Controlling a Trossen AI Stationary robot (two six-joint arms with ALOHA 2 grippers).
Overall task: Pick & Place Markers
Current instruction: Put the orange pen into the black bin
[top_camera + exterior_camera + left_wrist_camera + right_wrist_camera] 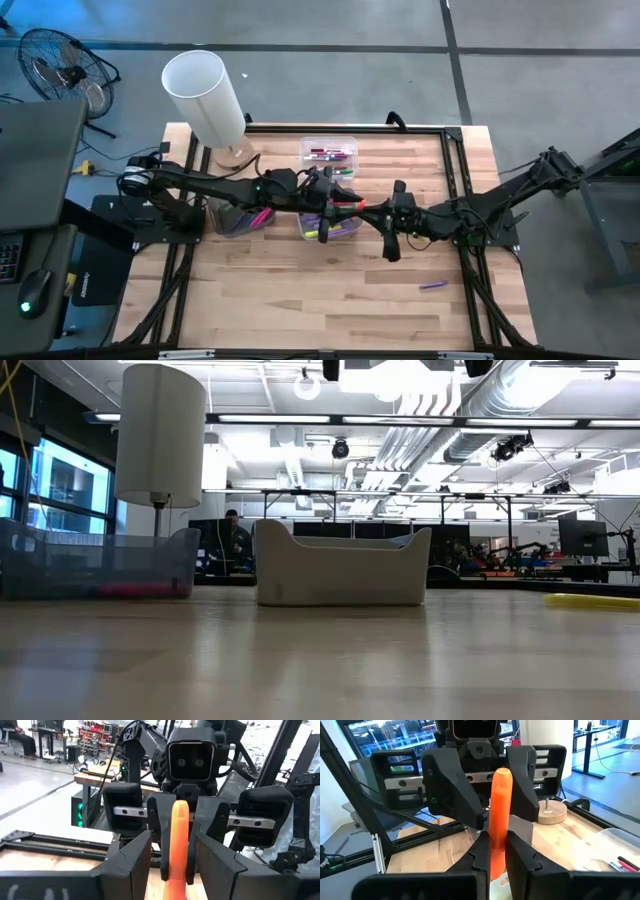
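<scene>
Left pincer [345, 203]: I see it over the middle of the bench [300, 300], facing the right one. In the right wrist view its two fingers [452, 785] stand on either side of the orange marker's tip; I cannot tell whether they press on it.
Right pincer [375, 210]: reaching in from the right and meeting the left one. In its own wrist view its fingers [480, 852] are narrow and clamped on the orange marker.
Orange marker [499, 810]: off the bench, between the two pincers. The right one holds it low on the barrel, and its rounded end sits between the left one's fingers. My left wrist view shows the same marker [176, 845] from the other side.
Purple marker [433, 285]: lying loose on the bench, near the right side, well apart from the bins.
Far bin [328, 153]: clear, at the back of the bench, with red and pink markers in it.
Middle bin [330, 228]: clear, just below the pincers, with purple and yellow-green markers in it.
Left bin [238, 220]: under the left arm, pink markers inside.
Lamp [207, 95]: white shade, wooden base, on the bench's back left corner.
Low view: only a dark bit of each pincer shows at the top edge; a yellow marker [592, 600] lies on the bench at the right edge.
</scene>
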